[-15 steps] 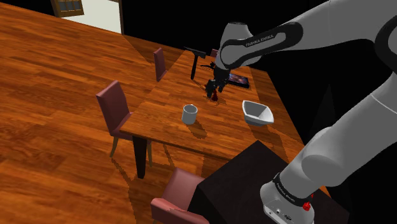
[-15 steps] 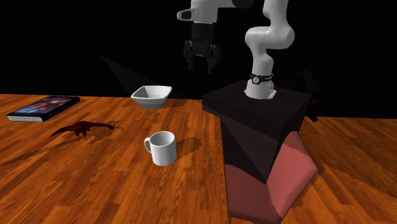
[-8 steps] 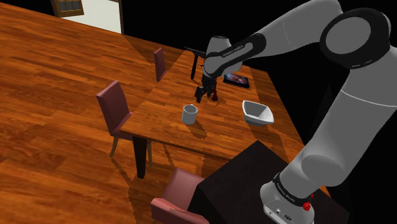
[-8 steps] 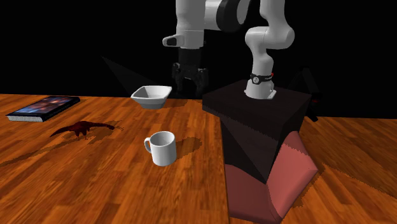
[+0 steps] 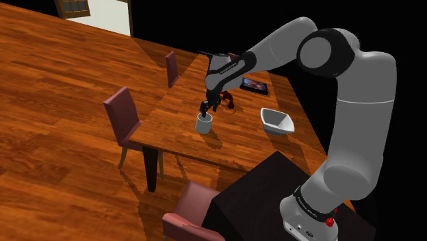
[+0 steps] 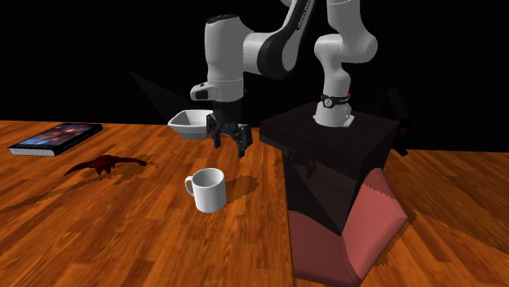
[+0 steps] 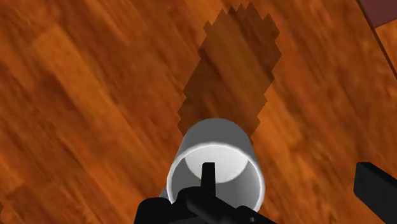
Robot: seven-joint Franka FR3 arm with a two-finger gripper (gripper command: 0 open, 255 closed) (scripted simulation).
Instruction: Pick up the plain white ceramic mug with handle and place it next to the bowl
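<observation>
- Two black fingers (image 7: 207,179) of the gripper (image 6: 230,145) were seen standing apart from each other, with nothing clasped between them.
- In the wrist view one finger was seen over the open mouth of the mug (image 7: 216,151), and the other finger was seen well outside its rim, over bare wood.
- In the shoulder view the gripper (image 5: 205,107) was pointed downward and was placed just above the rim of the mug (image 5: 203,123).
- The white arm (image 6: 245,53) was bent down from the dark box-shaped stand (image 6: 334,155) toward the mug.
- The mug (image 6: 210,192) was drawn plain white, was standing upright on the wooden table (image 6: 122,240), and was not held.
- Its handle (image 6: 189,186) was turned to the second exterior view's left.
- A jagged dark shadow (image 7: 232,70) was cast on the wood beside the mug.
- The white bowl (image 5: 277,121) was placed on the same table, apart from the mug, to the shoulder view's right of it.
- A dark red dinosaur figure (image 6: 104,165) and a book (image 6: 55,137) were lying further along the table.
- Reddish chairs (image 5: 122,116) were set at the table's edges.
</observation>
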